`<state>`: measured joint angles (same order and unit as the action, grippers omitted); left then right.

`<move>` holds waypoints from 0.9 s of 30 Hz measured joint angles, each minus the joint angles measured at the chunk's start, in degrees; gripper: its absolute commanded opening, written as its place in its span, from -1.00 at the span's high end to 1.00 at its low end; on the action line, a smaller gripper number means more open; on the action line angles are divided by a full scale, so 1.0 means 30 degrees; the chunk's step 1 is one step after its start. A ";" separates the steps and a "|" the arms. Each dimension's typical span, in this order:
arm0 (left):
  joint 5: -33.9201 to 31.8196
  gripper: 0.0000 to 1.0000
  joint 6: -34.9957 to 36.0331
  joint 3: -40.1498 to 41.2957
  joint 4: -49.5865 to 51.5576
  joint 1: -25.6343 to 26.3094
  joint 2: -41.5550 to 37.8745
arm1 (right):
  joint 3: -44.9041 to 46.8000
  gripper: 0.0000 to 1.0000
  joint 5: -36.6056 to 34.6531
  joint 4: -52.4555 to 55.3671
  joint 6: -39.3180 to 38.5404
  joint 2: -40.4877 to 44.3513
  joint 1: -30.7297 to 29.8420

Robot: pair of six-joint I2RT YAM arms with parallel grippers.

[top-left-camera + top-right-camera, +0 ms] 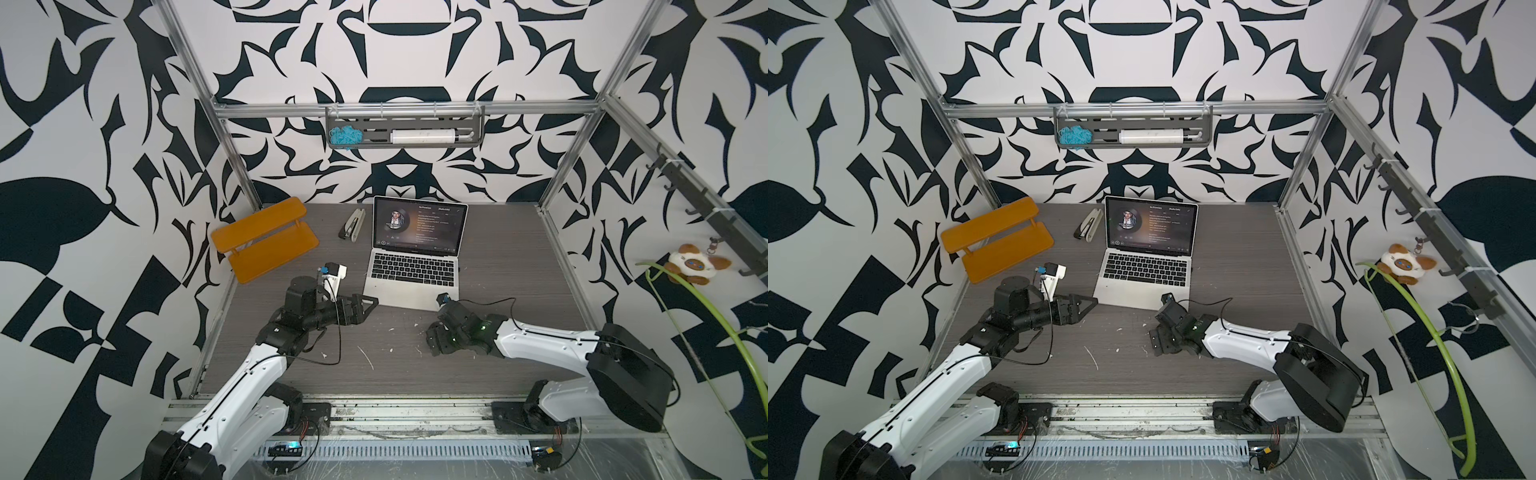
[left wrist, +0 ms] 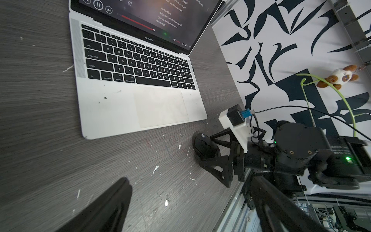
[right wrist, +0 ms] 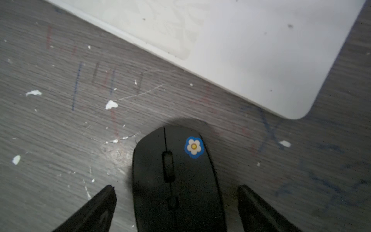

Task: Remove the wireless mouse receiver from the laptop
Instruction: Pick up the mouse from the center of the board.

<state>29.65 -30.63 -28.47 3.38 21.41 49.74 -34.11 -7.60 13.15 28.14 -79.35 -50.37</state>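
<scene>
Straddling a black oval computer mouse (image 3: 176, 172) with a blue flower sticker, the right gripper (image 2: 205, 150) has its jaws spread wide. The right wrist view shows a gap on each side of the mouse, so nothing is pinched. The mouse lies on the grey wood-grain table (image 1: 519, 291) just off the front right corner of the slim silver laptop (image 1: 415, 257), which sits open toward the middle of the table's rear edge, its dark screen showing a round portrait and text lines. The left gripper (image 1: 370, 307) hangs near the laptop's front left corner, jaws likewise spread and empty, not touching the laptop. The tiny black wireless mouse receiver (image 2: 194, 70) shows in the left wrist view as a small dark nub on the laptop's right side edge, beside the keyboard's end; in both top views it is too small to make out. An orange two-tier plastic shelf (image 1: 266, 239) stands near the table's rear left corner, with a grey and black stapler (image 1: 352, 224) between it and the laptop's screen.
</scene>
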 measured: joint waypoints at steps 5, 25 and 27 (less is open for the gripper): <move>0.0000 -0.98 -0.0007 0.0175 -0.0066 0.0000 -0.0007 | 0.0058 -0.69 0.0109 -0.0648 -0.0197 -0.0197 0.0000; -0.0007 -0.98 -0.0219 0.0554 -0.0051 0.0000 0.0248 | 0.1341 -0.65 -0.1749 -0.2251 0.1049 0.0350 -0.2033; 0.0000 -0.98 -0.0248 0.0554 -0.0051 0.0000 0.0240 | 0.1559 -0.62 -0.2062 -0.2565 0.1348 0.0444 -0.2251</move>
<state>29.65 -31.38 -26.81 3.22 21.41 50.46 -29.43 -13.78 5.45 32.18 -78.02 -57.12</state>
